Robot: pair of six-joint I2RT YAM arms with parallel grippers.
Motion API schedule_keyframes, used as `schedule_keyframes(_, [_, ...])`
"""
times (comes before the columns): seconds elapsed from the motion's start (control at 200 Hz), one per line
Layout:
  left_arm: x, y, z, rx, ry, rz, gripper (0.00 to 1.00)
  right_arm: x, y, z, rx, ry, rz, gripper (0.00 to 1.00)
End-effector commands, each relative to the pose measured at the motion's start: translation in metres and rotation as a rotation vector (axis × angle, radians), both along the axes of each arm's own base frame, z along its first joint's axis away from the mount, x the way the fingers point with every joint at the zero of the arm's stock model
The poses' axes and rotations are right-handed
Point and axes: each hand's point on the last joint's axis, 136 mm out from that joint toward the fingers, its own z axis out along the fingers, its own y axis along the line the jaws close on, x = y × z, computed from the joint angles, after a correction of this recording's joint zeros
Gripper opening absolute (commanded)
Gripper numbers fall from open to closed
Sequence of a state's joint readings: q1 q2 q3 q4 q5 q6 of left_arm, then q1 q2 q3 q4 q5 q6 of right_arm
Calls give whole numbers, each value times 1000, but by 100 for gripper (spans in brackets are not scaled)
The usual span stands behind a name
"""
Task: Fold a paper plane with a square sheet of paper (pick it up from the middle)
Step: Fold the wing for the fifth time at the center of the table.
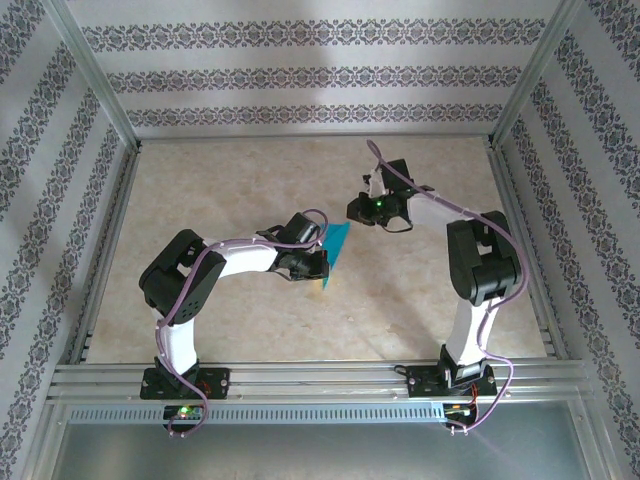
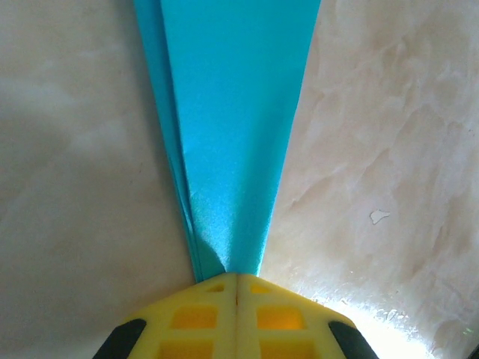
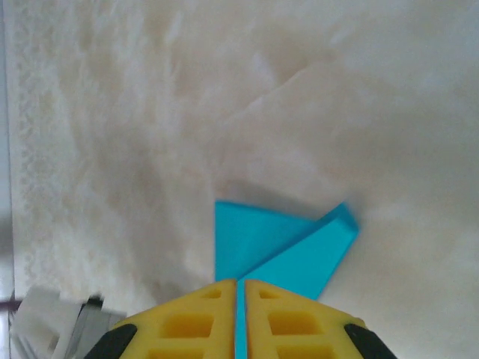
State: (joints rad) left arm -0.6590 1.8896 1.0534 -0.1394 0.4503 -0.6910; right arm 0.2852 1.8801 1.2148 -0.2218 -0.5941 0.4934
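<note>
The teal sheet is folded into a narrow paper plane [image 1: 335, 250] near the table's middle. My left gripper [image 1: 318, 272] is shut on its pointed end. In the left wrist view the yellow fingertips [image 2: 237, 275] meet with no gap, and the plane [image 2: 232, 112] fans out ahead of them over the table. My right gripper [image 1: 356, 212] hangs just beyond the plane's wide end. Its fingertips [image 3: 241, 281] stand almost together. The plane [image 3: 284, 247] lies past them, one wing folded over, and teal shows through the thin slit. Whether it touches the paper I cannot tell.
The beige marbled tabletop [image 1: 230, 190] is fenced by metal rails, with a double rail [image 1: 320, 380] along the near edge and patterned walls behind. A grey-white shape [image 3: 60, 329] sits at the lower left of the right wrist view.
</note>
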Motion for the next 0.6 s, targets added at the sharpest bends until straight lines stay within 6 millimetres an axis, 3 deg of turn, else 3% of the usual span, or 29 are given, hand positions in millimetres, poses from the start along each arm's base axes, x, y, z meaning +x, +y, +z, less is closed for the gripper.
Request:
schedule_keyframes(0.0, [-34, 36, -40, 164, 154, -14, 0, -27, 15, -20, 18, 52, 46, 12])
schedule_keyframes(0.13, [-35, 37, -41, 168, 158, -19, 0, -29, 21, -39, 16, 96, 50, 12])
schedule_keyframes(0.335, [-39, 39, -42, 177, 168, -32, 0, -8, 19, -51, 5, 100, 18, 12])
schedule_keyframes(0.595, [-42, 44, -45, 203, 177, -31, 0, 34, -20, -74, -23, 140, -184, 10])
